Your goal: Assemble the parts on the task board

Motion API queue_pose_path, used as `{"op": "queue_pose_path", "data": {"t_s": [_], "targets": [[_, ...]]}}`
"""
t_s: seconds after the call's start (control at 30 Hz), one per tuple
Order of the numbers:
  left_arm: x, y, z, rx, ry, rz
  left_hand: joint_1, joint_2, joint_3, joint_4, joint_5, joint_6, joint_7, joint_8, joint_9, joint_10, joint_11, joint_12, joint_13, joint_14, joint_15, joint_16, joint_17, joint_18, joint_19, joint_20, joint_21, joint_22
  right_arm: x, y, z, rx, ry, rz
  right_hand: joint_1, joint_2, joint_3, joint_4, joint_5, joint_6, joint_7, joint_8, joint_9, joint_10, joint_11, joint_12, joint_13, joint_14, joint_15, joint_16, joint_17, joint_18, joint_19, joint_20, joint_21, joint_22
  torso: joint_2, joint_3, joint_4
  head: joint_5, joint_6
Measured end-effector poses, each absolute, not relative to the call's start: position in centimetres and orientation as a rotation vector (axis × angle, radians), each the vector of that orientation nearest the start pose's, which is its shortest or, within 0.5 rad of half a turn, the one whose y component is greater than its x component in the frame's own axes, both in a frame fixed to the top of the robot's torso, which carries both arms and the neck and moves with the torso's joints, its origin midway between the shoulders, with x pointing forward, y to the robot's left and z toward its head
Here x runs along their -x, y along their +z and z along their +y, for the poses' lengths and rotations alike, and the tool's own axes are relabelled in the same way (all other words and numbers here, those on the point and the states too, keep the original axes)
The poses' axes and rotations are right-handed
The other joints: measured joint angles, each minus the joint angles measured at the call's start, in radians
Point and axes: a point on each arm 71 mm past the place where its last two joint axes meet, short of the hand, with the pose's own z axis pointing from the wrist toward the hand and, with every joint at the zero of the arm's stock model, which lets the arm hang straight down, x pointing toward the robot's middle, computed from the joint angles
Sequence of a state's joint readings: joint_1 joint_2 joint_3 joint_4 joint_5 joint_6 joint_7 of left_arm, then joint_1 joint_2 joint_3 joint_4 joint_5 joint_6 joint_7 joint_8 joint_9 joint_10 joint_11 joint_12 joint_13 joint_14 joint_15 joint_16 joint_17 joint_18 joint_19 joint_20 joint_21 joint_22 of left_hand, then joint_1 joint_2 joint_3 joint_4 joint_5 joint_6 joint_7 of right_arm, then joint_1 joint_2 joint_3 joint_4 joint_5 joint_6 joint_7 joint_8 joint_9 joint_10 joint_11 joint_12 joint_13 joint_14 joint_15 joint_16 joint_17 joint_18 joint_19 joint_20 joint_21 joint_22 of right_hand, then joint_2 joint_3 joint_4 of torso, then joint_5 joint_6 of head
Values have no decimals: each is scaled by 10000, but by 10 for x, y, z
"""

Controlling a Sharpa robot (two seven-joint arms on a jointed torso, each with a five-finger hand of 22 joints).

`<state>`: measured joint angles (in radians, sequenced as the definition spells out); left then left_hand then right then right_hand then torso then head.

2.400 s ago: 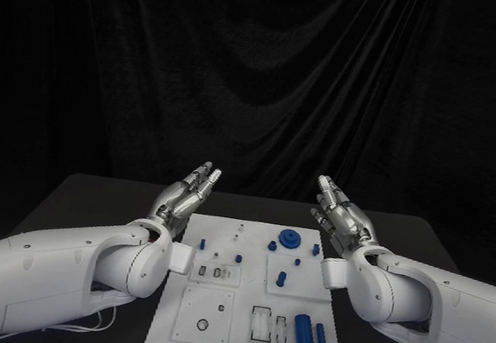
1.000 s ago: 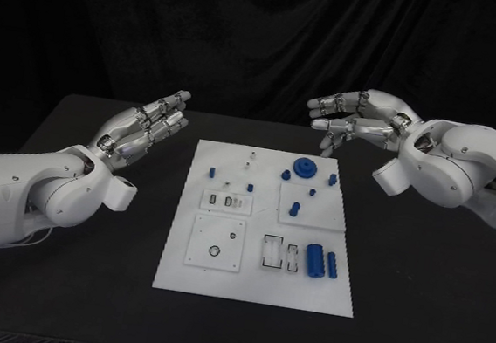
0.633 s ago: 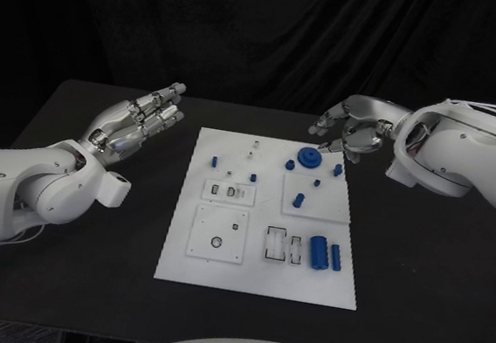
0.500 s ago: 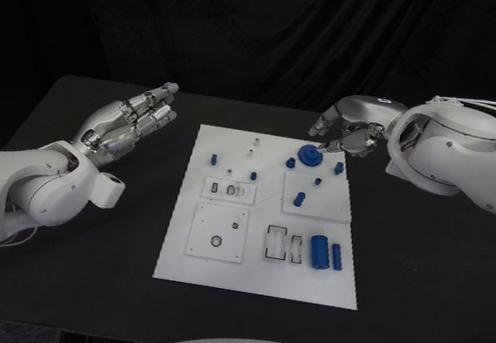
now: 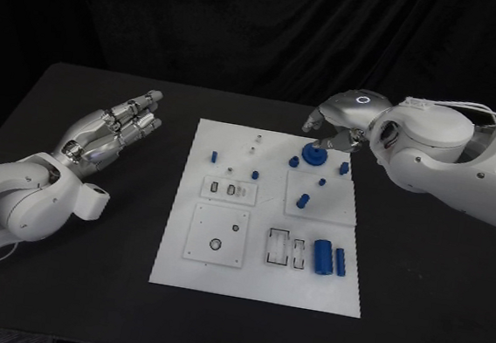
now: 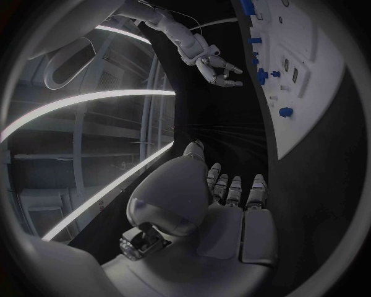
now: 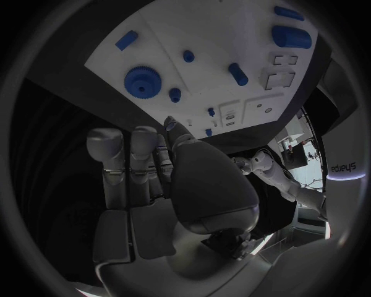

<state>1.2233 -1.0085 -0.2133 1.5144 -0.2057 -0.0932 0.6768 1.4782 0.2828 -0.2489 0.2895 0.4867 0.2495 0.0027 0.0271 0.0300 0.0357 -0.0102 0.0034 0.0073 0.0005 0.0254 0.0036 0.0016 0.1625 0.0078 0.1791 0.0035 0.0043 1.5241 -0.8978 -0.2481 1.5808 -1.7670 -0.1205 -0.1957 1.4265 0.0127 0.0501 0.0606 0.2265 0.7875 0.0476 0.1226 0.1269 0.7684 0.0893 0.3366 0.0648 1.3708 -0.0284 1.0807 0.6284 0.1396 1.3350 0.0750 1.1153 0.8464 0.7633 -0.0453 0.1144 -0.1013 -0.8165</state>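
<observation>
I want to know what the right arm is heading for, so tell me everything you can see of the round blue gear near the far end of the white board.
The blue gear is a round, flat, plastic-looking disc with a toothed rim and a raised hub at its centre, seen best in the right wrist view. It lies flat near the far right corner of the white board, with small blue pegs close by. The right robot hand hangs above it; its fingers do not touch the gear.
</observation>
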Motion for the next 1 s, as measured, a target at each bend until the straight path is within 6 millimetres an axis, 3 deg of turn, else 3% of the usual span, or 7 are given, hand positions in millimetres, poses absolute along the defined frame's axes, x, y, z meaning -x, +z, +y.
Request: {"op": "queue_pose_path", "data": {"t_s": [0.1, 0.23, 0.37, 0.5, 0.73, 0.9, 1.0], "targets": [[-455, -205, 282, 7680, -16290, 14335, 21, -21, 0, 0, 0, 11, 11, 0, 0, 0, 0, 0, 0, 0, 0, 0, -2, 0, 0, 0, 0, 0, -496, -111, -215, 6007, 2395, 15958, -80, -79, 27, 27, -128, -55, -55, -97, -2, 8, 7, -81, 0, 0, 0, 8, 59, 0, 0, 0, 66, 87, 138, -49, 67, -125, 100], [-454, -205, 284, 7698, -16257, 14329, 21, -21, 0, 0, 0, 10, 11, 0, 9, 0, 0, 0, 0, 0, 0, 0, -7, -1, 0, 0, 0, 0, -493, -111, -212, 6174, 2424, 15888, -172, -171, 55, 55, -312, -56, -56, -153, -11, 101, 26, -143, 14, -1, -1, 78, 145, 1, 0, 0, 144, 211, 265, -107, 132, -230, 112], [-454, -205, 283, 7695, -16284, 14333, 21, -21, 0, 0, 38, 74, 74, 0, 9, 35, 34, 0, 4, 0, -1, 0, -7, 0, 0, -1, 0, -1, -490, -111, -211, 6278, 2449, 15871, -224, -223, 96, 96, -375, -508, -108, -473, -107, 217, 35, -238, 14, -1, -1, 78, 195, 1, -56, 56, 231, 348, 374, -138, 202, -360, 139], [-453, -205, 284, 7699, -16290, 14331, 21, -21, -1, 0, 38, 81, 82, 0, 20, 35, 34, 0, 12, 0, -1, 0, -7, 1, 0, -1, 0, -1, -488, -112, -209, 6375, 2504, 15877, -224, -223, 96, 96, -355, -538, -108, -491, -128, 279, 49, -292, 14, -1, -1, 78, 220, 1, -56, 55, 279, 417, 466, -160, 255, -429, 140], [-451, -204, 283, 7700, -16373, 14347, 76, -21, -1, 0, 38, 81, 82, 0, 19, 72, 71, 0, 12, 0, -1, 0, -6, 0, 0, -1, 0, -2, -484, -114, -213, 6394, 2482, 15957, -196, -251, 254, 25, 86, -293, 31, -410, -56, 469, 73, -464, 13, 26, 26, 78, 274, 2, -92, 92, 377, 600, 582, -175, 274, -442, 90], [-449, -203, 283, 7705, -16416, 14354, 100, -16, 27, 29, 38, 81, 82, 0, 19, 29, 113, 0, 11, 0, -1, 0, -5, -1, 0, -1, 0, -2, -480, -114, -216, 6380, 2515, 15979, -68, -379, 559, -146, 943, -140, -35, -403, 8, 665, 57, -754, 13, 26, 26, 78, 337, 2, -129, 55, 463, 762, 629, -179, 280, -423, 55], [-449, -203, 283, 7709, -16420, 14354, 100, -16, 28, 28, 38, 81, 82, 0, 18, 56, 160, 0, 11, 0, -2, 0, -4, 0, 0, -1, 0, -2, -478, -114, -217, 6371, 2532, 15984, -68, -379, 605, -193, 1058, -140, -35, -403, 17, 664, 57, -813, 13, 26, 27, 78, 337, 3, -130, 55, 464, 787, 662, -183, 281, -414, 54]]}}
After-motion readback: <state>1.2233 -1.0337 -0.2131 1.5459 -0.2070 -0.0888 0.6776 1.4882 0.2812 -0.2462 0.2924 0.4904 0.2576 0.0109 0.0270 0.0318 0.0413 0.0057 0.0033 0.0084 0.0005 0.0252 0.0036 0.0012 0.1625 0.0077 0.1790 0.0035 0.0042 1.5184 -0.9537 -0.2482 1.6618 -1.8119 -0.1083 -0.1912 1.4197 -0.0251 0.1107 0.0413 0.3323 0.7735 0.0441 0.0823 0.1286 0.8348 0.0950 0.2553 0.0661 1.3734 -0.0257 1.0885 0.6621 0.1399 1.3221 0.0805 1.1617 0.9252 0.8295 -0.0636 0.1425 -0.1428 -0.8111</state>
